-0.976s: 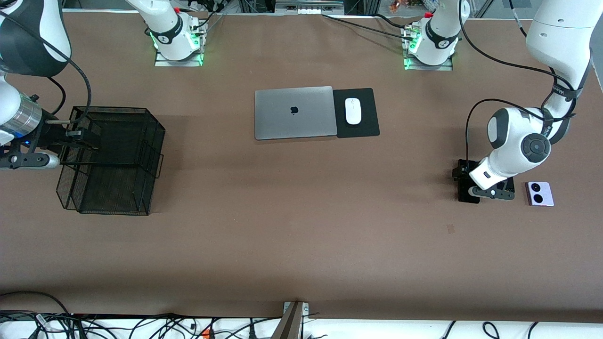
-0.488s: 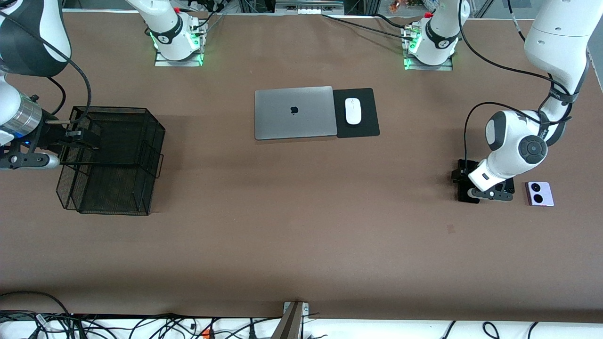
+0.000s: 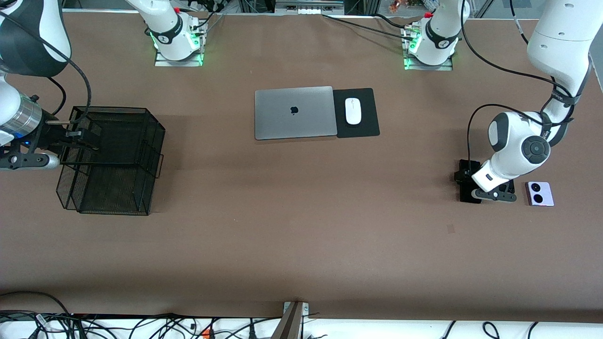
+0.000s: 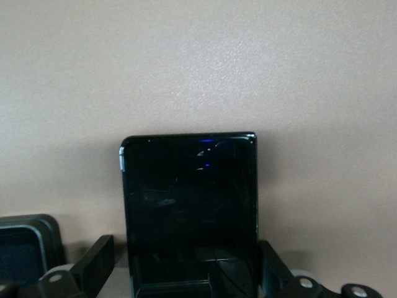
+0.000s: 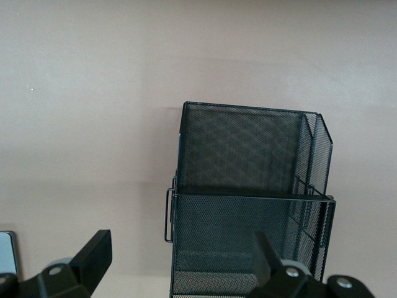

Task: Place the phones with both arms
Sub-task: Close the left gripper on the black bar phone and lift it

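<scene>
At the left arm's end of the tabletop (image 3: 301,226), the left gripper (image 4: 192,273) sits low over a black flip phone (image 4: 189,211), its jaws spread wide with one finger on either side of the phone and nothing gripped. Just beside it, closer to the table's end, lies the lavender phone (image 3: 540,193), flat and apart from the gripper. At the right arm's end, the right gripper (image 3: 80,136) hangs over the rim of a black mesh basket (image 3: 118,188), jaws wide open and empty; the wrist view shows the basket's mesh compartments below the fingers. Midway along the tabletop, toward the arms' bases, a closed grey laptop (image 3: 294,112) lies touching a black pad (image 3: 365,125) that carries a white mouse (image 3: 352,111).
</scene>
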